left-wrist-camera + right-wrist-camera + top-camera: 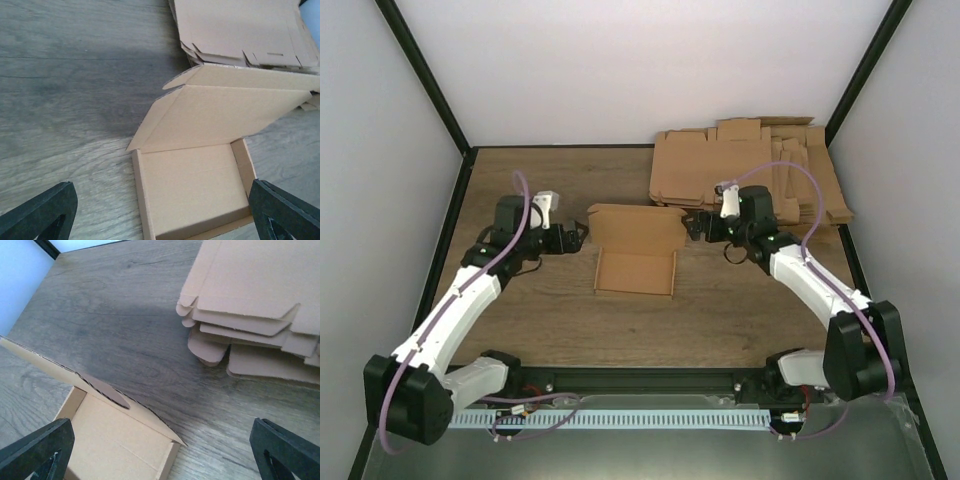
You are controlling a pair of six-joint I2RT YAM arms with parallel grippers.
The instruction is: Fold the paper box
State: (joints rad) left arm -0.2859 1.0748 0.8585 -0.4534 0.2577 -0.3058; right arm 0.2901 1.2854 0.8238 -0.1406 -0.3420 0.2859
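Note:
The paper box (635, 272) sits at the middle of the table as a shallow brown tray with its lid (636, 228) standing up behind it. My left gripper (582, 236) hovers open just left of the lid. My right gripper (694, 224) hovers open just right of it. Neither touches the cardboard. The left wrist view looks down into the tray (192, 190), with the raised lid (225, 117) above it and wide black fingers (42, 212) at the bottom corners. The right wrist view shows the tray's corner (120, 445) under the leaning lid, fingers (285, 452) spread wide.
A pile of flat brown cardboard blanks (750, 170) lies at the back right, close behind the right gripper, also visible as stacked blanks (255, 310) in the right wrist view and as the pile (240, 30) in the left wrist view. Black frame posts and white walls enclose the wooden table (540, 320).

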